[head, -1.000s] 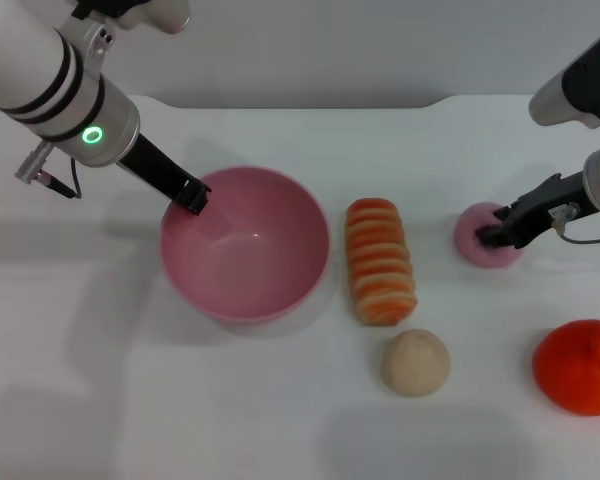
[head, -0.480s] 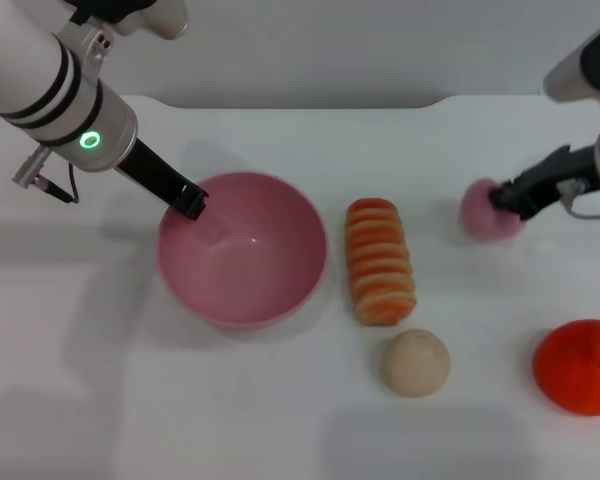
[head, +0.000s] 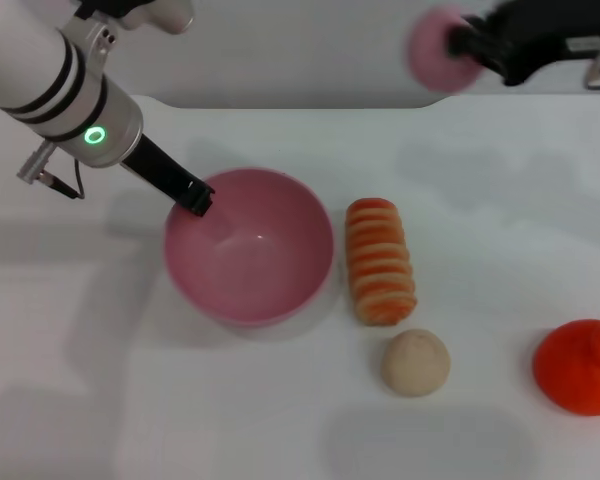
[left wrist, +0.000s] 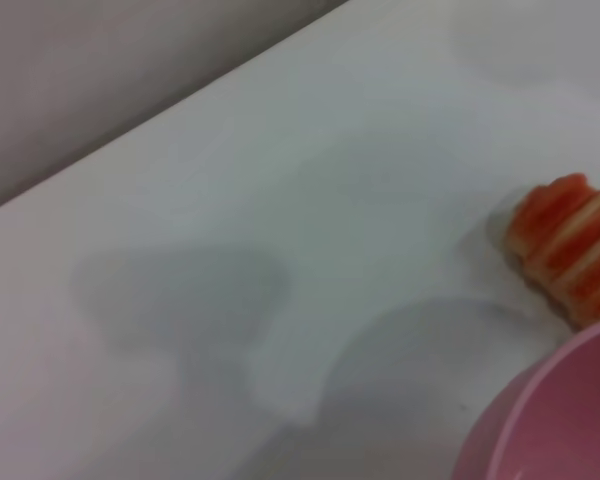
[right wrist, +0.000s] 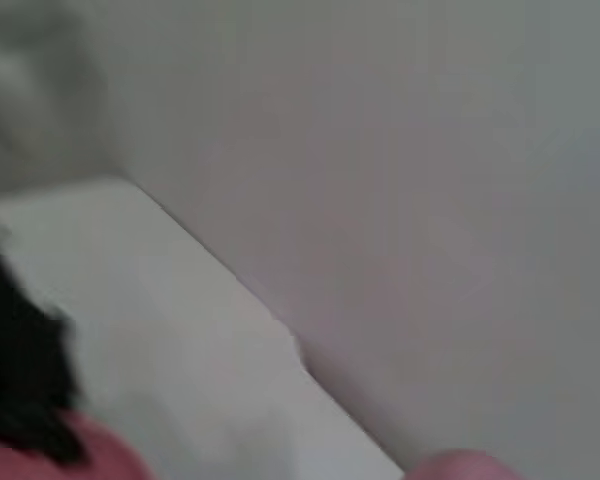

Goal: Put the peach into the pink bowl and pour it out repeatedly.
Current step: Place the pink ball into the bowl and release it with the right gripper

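Head view: right claw [head: 458,42] at 1 o'clock, raised off tabletop [head: 280,400], clenched on peach [head: 435,47]. Left claw [head: 198,199] grasping pink bowl [head: 248,245] by rim at its 10 o'clock; bowl upright at 9 o'clock of striped bread toy [head: 380,261]. Beige ball [head: 415,362] and orange-red fruit [head: 580,366] at 5 o'clock.

A striped orange-and-cream roll [head: 381,261], a beige ball [head: 415,362] and an orange-red fruit [head: 581,366] lie on the white table [head: 280,400].
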Robot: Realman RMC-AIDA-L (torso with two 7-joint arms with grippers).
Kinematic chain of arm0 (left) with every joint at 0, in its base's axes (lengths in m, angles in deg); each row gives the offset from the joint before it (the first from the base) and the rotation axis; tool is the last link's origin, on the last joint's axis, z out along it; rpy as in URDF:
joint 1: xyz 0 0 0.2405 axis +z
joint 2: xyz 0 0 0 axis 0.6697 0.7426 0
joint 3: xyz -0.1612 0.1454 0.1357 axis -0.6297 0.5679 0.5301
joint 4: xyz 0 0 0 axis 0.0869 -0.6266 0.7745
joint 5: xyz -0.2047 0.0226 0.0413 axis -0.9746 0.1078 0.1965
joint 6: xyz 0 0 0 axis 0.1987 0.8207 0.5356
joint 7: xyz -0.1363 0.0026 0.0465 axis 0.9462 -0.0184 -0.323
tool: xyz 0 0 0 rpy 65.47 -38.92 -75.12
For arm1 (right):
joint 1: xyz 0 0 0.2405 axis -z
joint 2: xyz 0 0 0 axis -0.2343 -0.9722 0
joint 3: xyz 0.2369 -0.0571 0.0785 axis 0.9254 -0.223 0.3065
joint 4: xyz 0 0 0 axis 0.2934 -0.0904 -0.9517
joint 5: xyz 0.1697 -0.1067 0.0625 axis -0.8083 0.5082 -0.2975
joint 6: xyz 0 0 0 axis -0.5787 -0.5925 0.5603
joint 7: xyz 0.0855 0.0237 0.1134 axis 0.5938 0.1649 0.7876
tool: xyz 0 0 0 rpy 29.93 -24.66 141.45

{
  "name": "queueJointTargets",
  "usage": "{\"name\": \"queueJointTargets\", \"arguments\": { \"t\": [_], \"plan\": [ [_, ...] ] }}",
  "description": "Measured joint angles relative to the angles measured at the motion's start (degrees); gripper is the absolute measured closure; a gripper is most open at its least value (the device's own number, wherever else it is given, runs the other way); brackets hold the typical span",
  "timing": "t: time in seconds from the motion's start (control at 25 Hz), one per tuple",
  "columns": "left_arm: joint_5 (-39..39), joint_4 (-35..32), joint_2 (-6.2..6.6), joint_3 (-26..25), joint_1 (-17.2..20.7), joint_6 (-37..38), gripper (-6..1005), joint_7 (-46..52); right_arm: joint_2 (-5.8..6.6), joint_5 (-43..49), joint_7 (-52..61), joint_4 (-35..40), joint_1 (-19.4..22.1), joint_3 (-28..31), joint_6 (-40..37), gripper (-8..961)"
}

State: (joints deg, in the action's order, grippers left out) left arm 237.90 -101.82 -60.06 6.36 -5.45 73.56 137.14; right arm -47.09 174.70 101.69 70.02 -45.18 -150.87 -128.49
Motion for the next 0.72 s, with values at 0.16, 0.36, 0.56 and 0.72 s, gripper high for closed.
{"name": "queueJointTargets", "arguments": {
  "t": [0.16, 0.36, 0.56, 0.72],
  "plan": [
    [-1.1, 0.0, -0.06, 0.3, -0.3, 0.0, 953, 0.2, 0.0, -2.7, -0.3, 0.2, -1.6, -6.0, -1.8, 908],
    [-2.4, 0.1, -0.07, 0.4, -0.6, -0.1, 953, 0.3, 0.2, -2.9, -1.0, -4.4, -3.8, -15.0, 1.8, 900],
    [-2.9, 0.3, -0.08, 0.4, -0.7, -0.6, 953, 0.1, 0.41, -2.6, -3.1, -9.0, -6.2, -21.3, 4.5, 891],
    [-2.9, 0.3, -0.13, 0.4, -0.7, -1.3, 953, 0.1, 0.32, -2.7, -4.6, -9.8, -6.2, -24.4, 6.8, 885]
  ]
}}
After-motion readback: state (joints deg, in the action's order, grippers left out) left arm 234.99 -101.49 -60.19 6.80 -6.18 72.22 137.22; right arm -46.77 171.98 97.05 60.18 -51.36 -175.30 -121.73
